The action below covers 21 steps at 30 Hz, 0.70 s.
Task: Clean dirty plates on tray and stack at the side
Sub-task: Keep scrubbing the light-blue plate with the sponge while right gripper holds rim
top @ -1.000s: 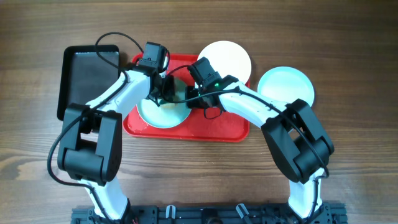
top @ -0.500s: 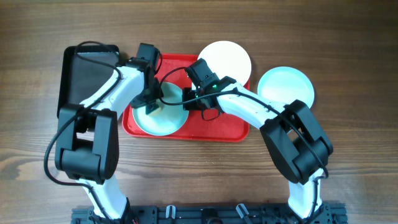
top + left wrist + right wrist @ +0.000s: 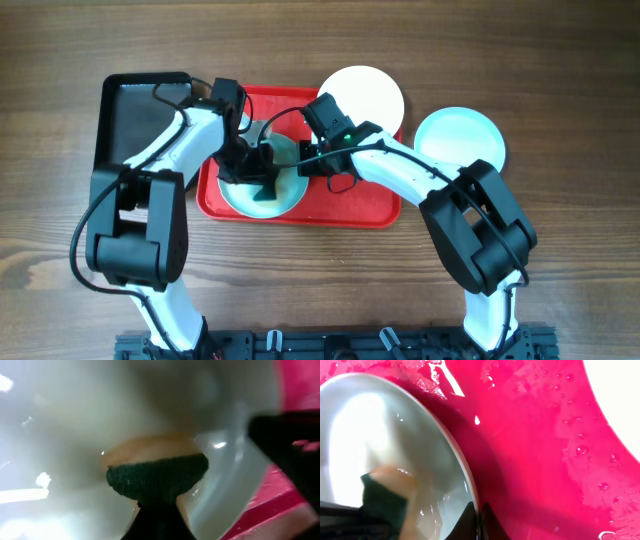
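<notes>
Left gripper (image 3: 252,163) pinches a green sponge (image 3: 157,477) onto the plate (image 3: 380,430) beneath; right gripper (image 3: 479,517) clamps its rim. Three plates (image 3: 362,95), two trays (image 3: 530,460).

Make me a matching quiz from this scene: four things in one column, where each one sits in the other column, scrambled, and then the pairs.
Things
1. sponge
2. black tray
3. scrubbed plate
4. far-right plate

Places
A. on the table, right of the red tray
B. inside the red tray, toward its left end
C. left of the red tray
D. pressed onto a plate

Pairs: 1-D, 2-C, 3-B, 4-A
</notes>
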### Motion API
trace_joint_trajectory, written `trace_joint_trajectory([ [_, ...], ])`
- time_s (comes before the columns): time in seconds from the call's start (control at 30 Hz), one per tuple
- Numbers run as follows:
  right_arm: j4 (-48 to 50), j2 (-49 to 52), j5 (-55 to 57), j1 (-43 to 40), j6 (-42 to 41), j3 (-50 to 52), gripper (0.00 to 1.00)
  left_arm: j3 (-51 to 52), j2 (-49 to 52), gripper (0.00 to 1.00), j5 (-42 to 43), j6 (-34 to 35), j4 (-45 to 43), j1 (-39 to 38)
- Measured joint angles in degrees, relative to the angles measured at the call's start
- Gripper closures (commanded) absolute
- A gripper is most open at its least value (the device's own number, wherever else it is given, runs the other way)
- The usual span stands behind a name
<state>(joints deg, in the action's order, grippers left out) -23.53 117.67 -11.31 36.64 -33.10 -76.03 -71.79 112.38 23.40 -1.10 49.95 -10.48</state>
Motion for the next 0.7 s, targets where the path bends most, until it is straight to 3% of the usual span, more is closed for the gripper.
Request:
trace_joint_trajectory([
  [0.17,0.02,0.0,0.0,-0.04,0.0,0.0,0.96,0.37,0.48,0.96,3.87,-1.84,-7.96,-0.46],
  [0.3,0.09,0.0,0.22,-0.04,0.0,0.0,0.96,0.46,0.68,0.96,1.64,1.22,-14.16,-1.01],
  [0.5,0.48,0.0,0.42,-0.04,-0.02,0.0,0.96,-0.33,-0.04,0.96,-14.86,14.25,-15.34,-2.34],
  [0.7,0.96,0.0,-0.28,0.2,-0.02,0.0,0.96,-1.64,-0.55,0.96,-34.97,24.5,-4.24,-2.56],
])
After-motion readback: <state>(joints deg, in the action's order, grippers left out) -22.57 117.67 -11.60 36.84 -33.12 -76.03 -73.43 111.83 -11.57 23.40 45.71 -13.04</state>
